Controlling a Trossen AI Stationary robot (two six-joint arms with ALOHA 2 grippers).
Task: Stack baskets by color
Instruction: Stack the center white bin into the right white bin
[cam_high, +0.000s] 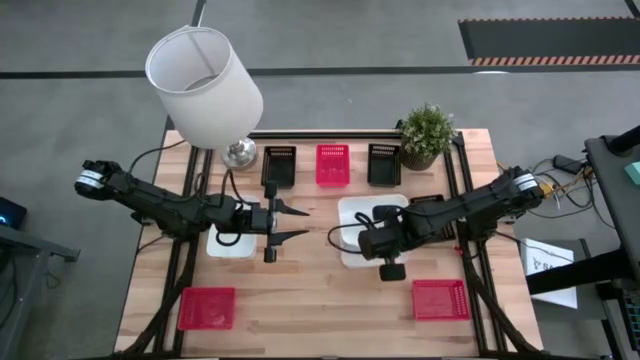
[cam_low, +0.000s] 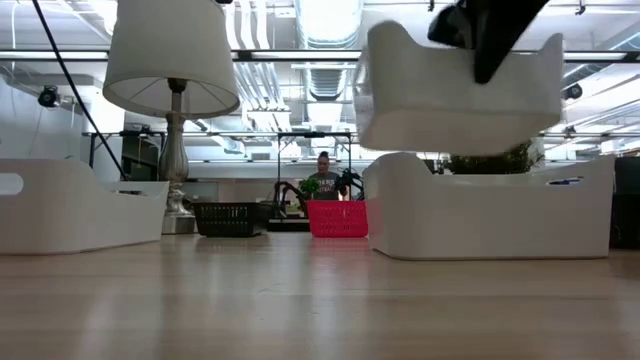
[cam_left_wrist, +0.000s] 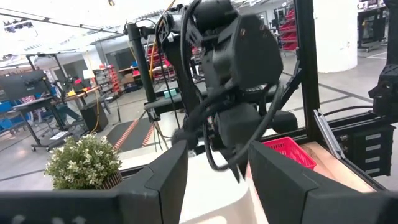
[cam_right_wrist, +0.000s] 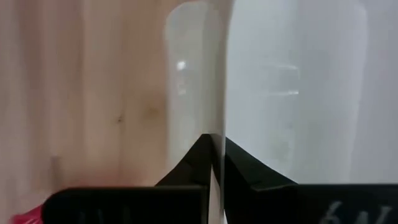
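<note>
My right gripper (cam_high: 365, 240) points steeply down and is shut on a white basket (cam_low: 460, 90). That basket hangs over a second white basket (cam_low: 490, 205), which rests on the table. A third white basket (cam_high: 235, 243) lies at the left, and my left gripper (cam_high: 290, 222) hovers open and level just beyond it, touching nothing. Along the far edge stand two black baskets (cam_high: 278, 165) (cam_high: 384, 163) with a red basket (cam_high: 332, 164) between them. Two more red baskets (cam_high: 207, 307) (cam_high: 440, 299) lie near the front edge. My right gripper pinches one wall of the white basket at its upper rim (cam_right_wrist: 221, 124), one finger (cam_right_wrist: 193, 165) on each face of the wall. The fingers come from above, pointing down. The basket hangs below them, slightly tilted and clear of the white basket underneath.
A lamp with a white shade (cam_high: 205, 85) stands at the far left and a potted plant (cam_high: 428, 130) at the far right. Another black basket (cam_high: 428, 204) lies under the right arm. A person (cam_low: 323, 180) shows far behind the table.
</note>
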